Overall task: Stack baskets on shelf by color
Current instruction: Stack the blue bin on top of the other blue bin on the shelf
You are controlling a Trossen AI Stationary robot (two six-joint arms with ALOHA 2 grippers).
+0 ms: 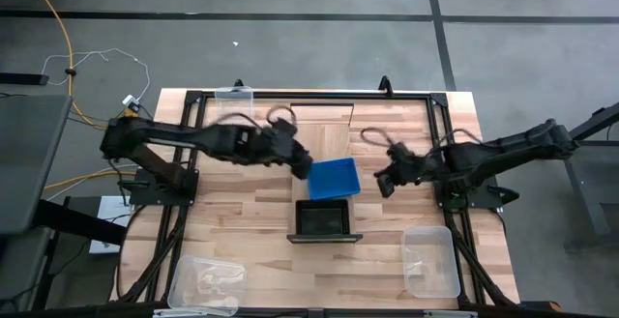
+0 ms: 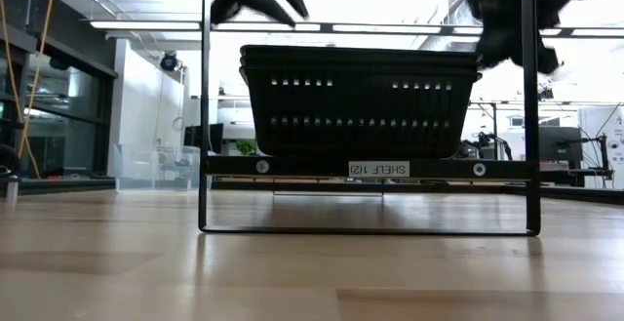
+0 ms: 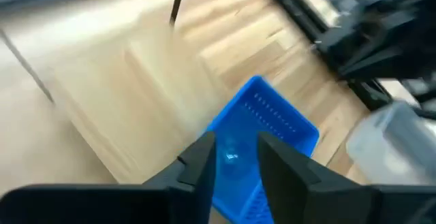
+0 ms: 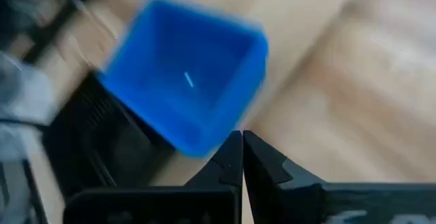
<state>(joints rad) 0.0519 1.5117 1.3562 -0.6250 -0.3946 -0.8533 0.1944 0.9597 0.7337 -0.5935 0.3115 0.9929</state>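
A bright blue basket [image 1: 336,178] sits over the middle of the long light-wood shelf [image 1: 322,125], just beyond the stacked black perforated baskets [image 1: 322,218] at the shelf's near end. In the low view the black stack [image 2: 356,101] stands on the shelf board [image 2: 292,166] and hides the blue one. My left gripper [image 1: 306,166] is at the blue basket's left side, nearly shut above it. My right gripper [image 1: 384,183] hovers shut a little to the right of the blue basket [image 4: 184,81], clear of it. My left gripper [image 3: 235,146] holds nothing between its two fingers [image 3: 201,159], coming slanting down from the table's left. The basket [image 3: 272,115] looks slightly turned. It is not lifted.
Three clear translucent baskets lie on the table: one at the far left edge [image 1: 234,94], one at the near left corner [image 1: 206,284], one at the near right [image 1: 430,260]. A dark frame runs around the tabletop [image 1: 440,125]. Bare wood lies left of the shelf.
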